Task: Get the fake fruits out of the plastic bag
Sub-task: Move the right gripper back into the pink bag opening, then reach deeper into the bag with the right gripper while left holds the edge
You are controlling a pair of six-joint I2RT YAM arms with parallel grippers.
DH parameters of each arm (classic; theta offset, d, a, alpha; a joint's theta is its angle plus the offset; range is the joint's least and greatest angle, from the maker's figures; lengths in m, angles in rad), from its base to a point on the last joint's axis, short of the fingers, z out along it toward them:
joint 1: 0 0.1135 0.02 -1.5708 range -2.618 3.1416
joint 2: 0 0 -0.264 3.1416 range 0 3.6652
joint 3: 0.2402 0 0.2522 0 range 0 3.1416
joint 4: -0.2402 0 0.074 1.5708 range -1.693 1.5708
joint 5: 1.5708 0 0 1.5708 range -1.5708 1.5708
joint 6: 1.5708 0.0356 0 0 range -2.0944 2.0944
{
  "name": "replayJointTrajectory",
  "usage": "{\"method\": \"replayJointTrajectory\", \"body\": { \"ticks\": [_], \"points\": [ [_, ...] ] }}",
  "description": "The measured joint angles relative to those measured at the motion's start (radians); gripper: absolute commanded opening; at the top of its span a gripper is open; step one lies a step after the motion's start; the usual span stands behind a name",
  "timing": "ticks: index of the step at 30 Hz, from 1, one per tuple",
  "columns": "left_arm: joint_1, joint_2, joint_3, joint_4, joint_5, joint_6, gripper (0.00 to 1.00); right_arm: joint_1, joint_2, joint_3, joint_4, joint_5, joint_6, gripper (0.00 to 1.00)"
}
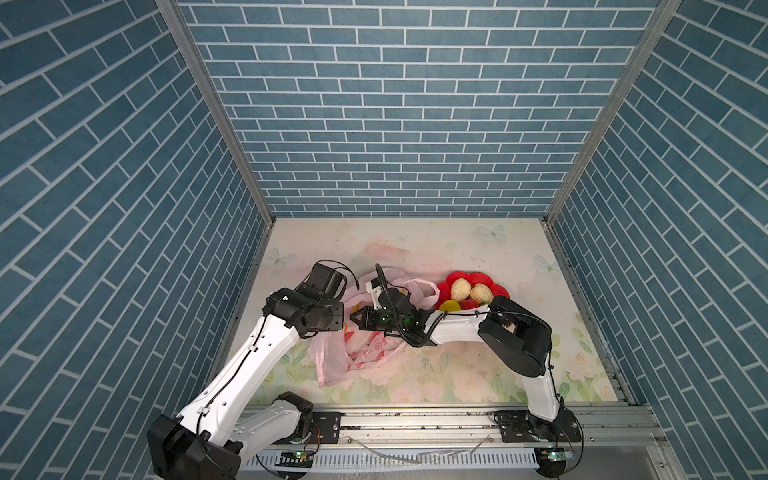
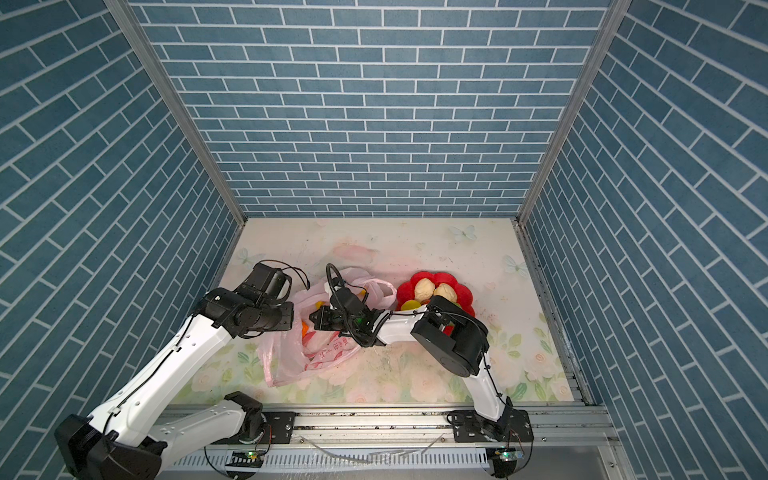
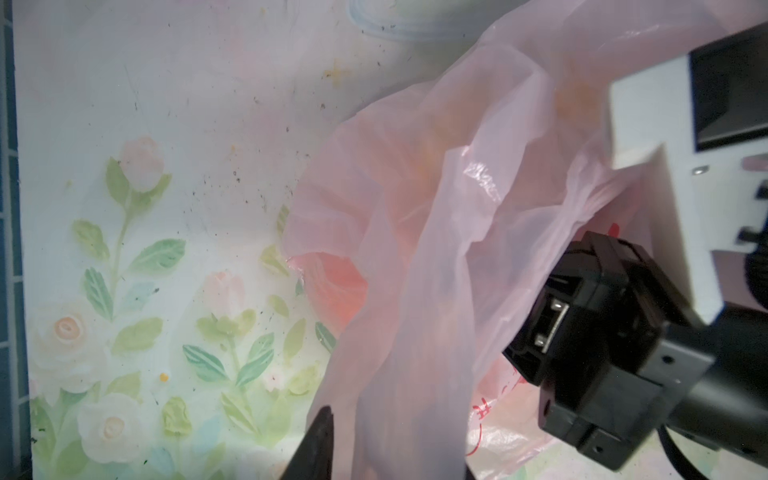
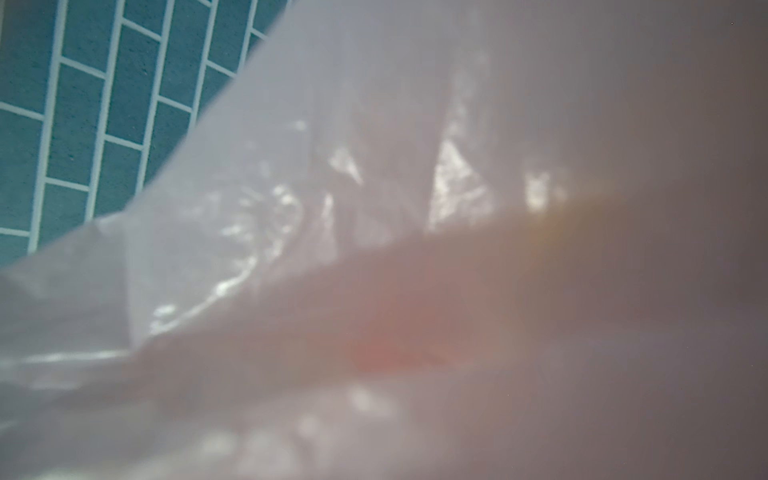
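Blue brick-patterned walls (image 1: 399,104) close in three sides of the cell, joined by bare metal corner posts. The bench (image 1: 457,245) is a smooth, flat sheet printed with pale roses, leaves and butterflies and speckled with dark grit. An aluminium rail (image 1: 415,419) along its front edge carries both arm bases. The far strip of the bench, towards the back wall, lies open.

The plastic bag (image 1: 332,361) lies crumpled left of the middle, between the two arms. It is thin, glossy pink film with red print, and one handle loop reaches just beside the red flower-shaped dish (image 1: 465,275). The dish has scalloped petals and sits right of centre, its near edge under the right arm.

Two matte, lumpy cream fruits (image 1: 460,288) rest in the dish, touching each other, with a yellow fruit (image 1: 450,306) at its near rim. An orange fruit (image 2: 304,328) shows through the bag's film.

The right claw (image 1: 354,320) is closed at the bag's mouth; film blurs its wrist view, so what it grips cannot be told. The left claw (image 3: 390,457) shows one dark finger (image 3: 320,440) beside a hanging strip of film; it is partly open.
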Motion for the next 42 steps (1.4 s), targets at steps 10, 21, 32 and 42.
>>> {"method": "replayJointTrajectory", "body": {
  "ticks": [10,21,32,42],
  "points": [
    [0.0,-0.001,-0.017,0.0,0.002,-0.023,0.33,0.018,0.035,0.04,-0.05,-0.029,0.0,0.36],
    [0.0,0.0,-0.025,0.034,0.016,-0.023,0.3,0.02,0.066,0.099,-0.111,-0.041,0.0,0.52],
    [0.0,0.008,-0.025,0.071,0.042,-0.023,0.29,0.022,0.107,0.151,-0.156,-0.043,0.0,0.64],
    [0.0,0.013,-0.026,0.095,0.07,-0.027,0.23,0.022,0.171,0.175,-0.104,-0.072,0.032,0.64]
  ]
}}
